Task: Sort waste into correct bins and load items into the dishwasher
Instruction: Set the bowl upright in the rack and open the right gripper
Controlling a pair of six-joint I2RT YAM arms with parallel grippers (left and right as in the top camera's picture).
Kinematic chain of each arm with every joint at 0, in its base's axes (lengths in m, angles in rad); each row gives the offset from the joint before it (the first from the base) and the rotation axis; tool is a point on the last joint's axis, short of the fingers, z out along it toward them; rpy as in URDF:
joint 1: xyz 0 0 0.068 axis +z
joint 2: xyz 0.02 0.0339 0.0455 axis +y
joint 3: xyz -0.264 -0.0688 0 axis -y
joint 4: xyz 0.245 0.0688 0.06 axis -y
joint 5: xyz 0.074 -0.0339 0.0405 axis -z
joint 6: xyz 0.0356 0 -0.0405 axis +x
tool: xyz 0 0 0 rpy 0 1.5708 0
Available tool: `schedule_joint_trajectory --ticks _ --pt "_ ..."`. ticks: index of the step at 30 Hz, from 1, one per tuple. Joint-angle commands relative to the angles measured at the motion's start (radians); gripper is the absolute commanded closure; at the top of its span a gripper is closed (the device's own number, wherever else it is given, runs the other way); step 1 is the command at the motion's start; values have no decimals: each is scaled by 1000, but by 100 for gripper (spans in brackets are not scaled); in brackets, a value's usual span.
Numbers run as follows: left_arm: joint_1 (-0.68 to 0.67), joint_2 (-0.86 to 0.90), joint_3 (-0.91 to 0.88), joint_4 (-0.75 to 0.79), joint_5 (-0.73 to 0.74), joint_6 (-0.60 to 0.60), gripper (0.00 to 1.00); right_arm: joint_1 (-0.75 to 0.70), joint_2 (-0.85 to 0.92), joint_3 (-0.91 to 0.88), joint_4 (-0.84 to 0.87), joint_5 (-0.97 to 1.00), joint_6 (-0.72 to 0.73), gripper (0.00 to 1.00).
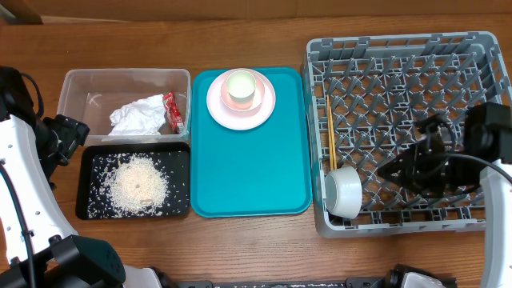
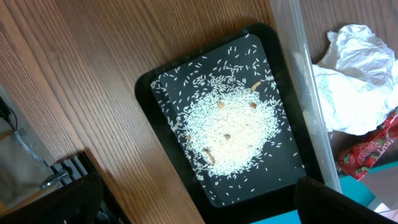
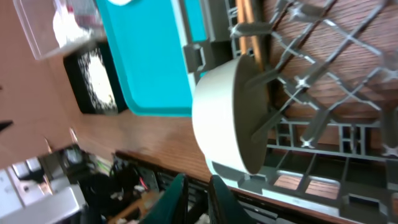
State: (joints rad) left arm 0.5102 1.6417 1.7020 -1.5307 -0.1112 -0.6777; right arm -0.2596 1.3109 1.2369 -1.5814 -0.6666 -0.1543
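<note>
A clear tub (image 1: 80, 88) holds a crumpled white napkin (image 1: 136, 118) and a red wrapper (image 1: 174, 112). In front of it, a black tray (image 1: 90, 206) carries loose rice (image 1: 138, 184). My left gripper (image 2: 199, 208) hangs wide open over that tray's near end (image 2: 186, 93), holding nothing. The pink plate (image 1: 264, 112) with a small cup (image 1: 242, 88) sits on the teal tray. In the grey dish rack (image 1: 404, 60) a white bowl (image 1: 344, 192) stands on edge in the front-left corner, and chopsticks (image 1: 330, 132) lie along the left side. My right gripper (image 3: 198, 183) sits just right of the bowl (image 3: 217, 118), jaws nearly together and empty.
The teal serving tray (image 1: 250, 168) lies between the bins and the rack. Bare wooden table (image 1: 240, 248) runs along the front edge. The right arm (image 1: 448, 160) reaches over the rack's pegs.
</note>
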Motion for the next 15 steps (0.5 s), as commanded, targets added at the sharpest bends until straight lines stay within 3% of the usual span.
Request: schedule_joint_trajectory --ticks 1,15 --pt "-6 -12 23 -1 0 -10 0 44 -17 21 0 -12 -33 85" --pt "-7 -12 23 -1 0 -10 0 277 -17 19 11 -41 1 86"
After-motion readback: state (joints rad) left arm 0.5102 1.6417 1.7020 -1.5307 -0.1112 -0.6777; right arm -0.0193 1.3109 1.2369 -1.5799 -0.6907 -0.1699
